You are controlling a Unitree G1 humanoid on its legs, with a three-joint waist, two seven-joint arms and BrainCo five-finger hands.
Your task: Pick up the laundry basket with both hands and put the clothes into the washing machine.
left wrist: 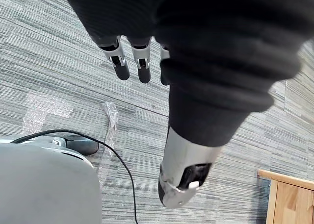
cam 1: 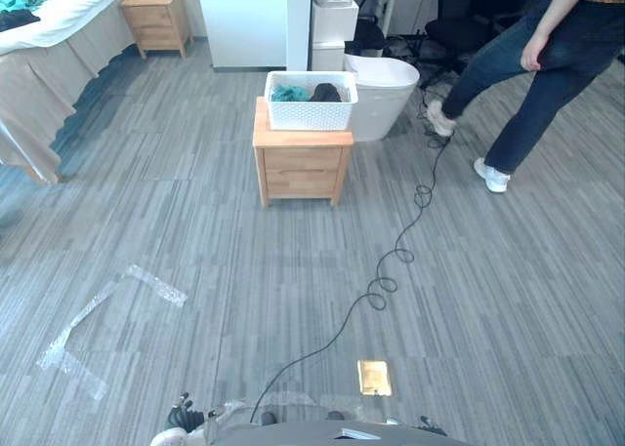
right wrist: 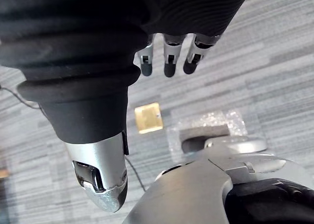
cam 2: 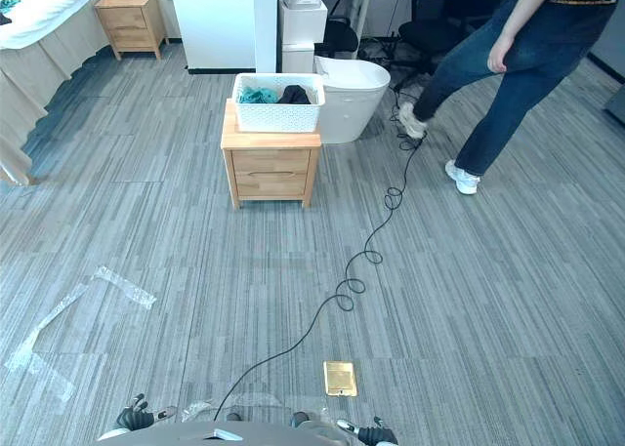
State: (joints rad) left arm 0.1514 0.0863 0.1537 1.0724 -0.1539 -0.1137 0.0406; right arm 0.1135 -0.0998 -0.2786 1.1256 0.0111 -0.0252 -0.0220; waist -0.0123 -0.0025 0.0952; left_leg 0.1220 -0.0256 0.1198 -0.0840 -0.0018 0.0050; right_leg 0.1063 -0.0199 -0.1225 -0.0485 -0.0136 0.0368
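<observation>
Hanging low at the near edge of the scene, the left hand (left wrist: 142, 62) points its fingers (left wrist: 119, 66) down at the grey plank floor (cam 1: 215, 251). They are straight and a little apart, the thumb (left wrist: 179, 185) stands off to one side, and nothing is in its grasp. The right hand (right wrist: 169, 57) hangs the same way on the near right, fingers loose and spread, thumb (right wrist: 100, 172) clear of them, holding nothing.

Just beyond the right hand, a small brass floor plate (cam 1: 374, 377) sits flush in the floor. On the near left, strips of clear tape (cam 1: 98, 319) are stuck to the floor in a rough angle.

Well beyond both hands, in the middle of the room, stands a low wooden worktop (cam 1: 301, 163) with two drawers. The white laundry basket (cam 1: 311, 112) rests on it, upright, covering most of its surface. Inside lie the clothes: a teal piece (cam 1: 288, 94) on the left and a dark piece (cam 1: 325, 93) on the right. The white, rounded toilet (cam 1: 386, 95) stands just beside the worktop, at its far right corner.

To the far right, a person (cam 1: 547, 65) in dark trousers and white shoes is in mid-stride. At the far left are a bed (cam 1: 49, 36) with a pale skirt and a second wooden nightstand (cam 1: 156, 21).
</observation>
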